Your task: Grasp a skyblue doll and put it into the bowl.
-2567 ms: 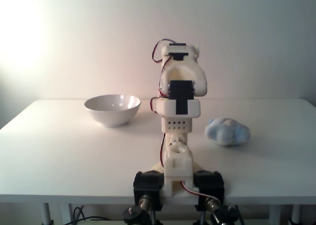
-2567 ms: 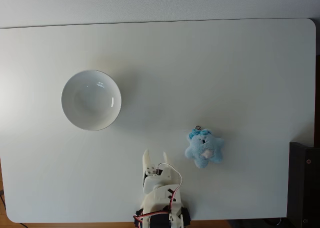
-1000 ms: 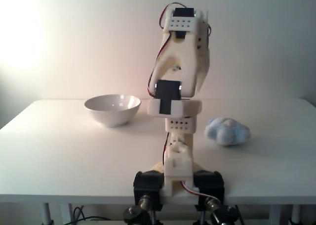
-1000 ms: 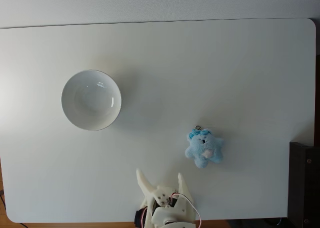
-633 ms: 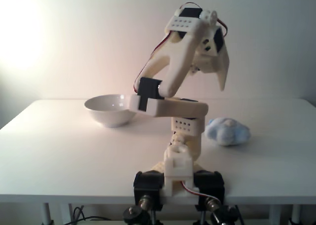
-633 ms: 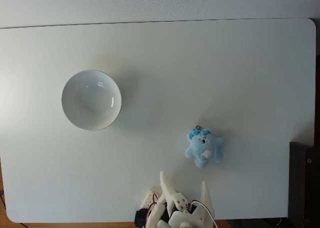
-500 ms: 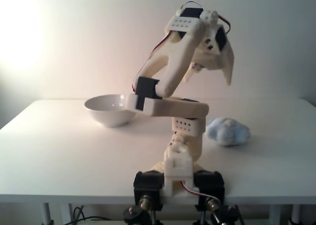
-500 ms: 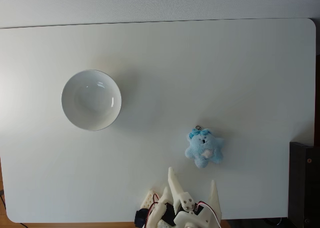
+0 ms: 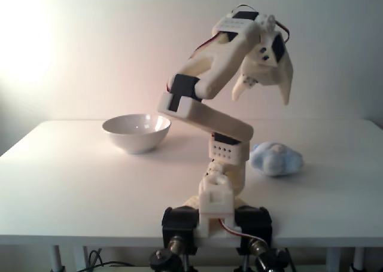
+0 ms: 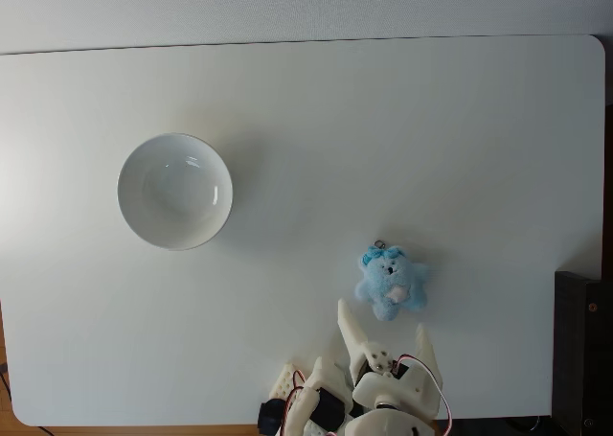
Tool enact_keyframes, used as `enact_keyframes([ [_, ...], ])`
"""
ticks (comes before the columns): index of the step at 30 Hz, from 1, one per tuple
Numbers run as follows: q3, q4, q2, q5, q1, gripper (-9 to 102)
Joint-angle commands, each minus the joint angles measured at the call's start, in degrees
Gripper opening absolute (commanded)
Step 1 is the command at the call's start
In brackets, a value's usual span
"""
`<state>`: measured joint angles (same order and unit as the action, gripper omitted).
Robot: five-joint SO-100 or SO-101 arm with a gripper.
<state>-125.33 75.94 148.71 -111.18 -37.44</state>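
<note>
A plain white tabletop with rounded corners carries everything; behind it in a fixed view stands a bare pale wall, lit warm and bright at the left. In another fixed view a dark object sits just off the tabletop's right edge. The skyblue doll lies on the tabletop near its front edge, well apart from the bowl, which stands upright to the left. The white arm is clamped at the front edge, and its jaws hang raised with fingers spread apart, holding nothing, just short of the doll.
</note>
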Motion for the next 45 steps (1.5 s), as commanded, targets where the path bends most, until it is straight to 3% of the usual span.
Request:
enact_keyframes([
  [1,2.20,-2.99,-2.99,0.35,-0.26,54],
  [22,2.11,-12.57,-21.71,0.44,-3.16,54],
  [45,2.11,-13.71,-35.24,0.44,-4.39,54],
])
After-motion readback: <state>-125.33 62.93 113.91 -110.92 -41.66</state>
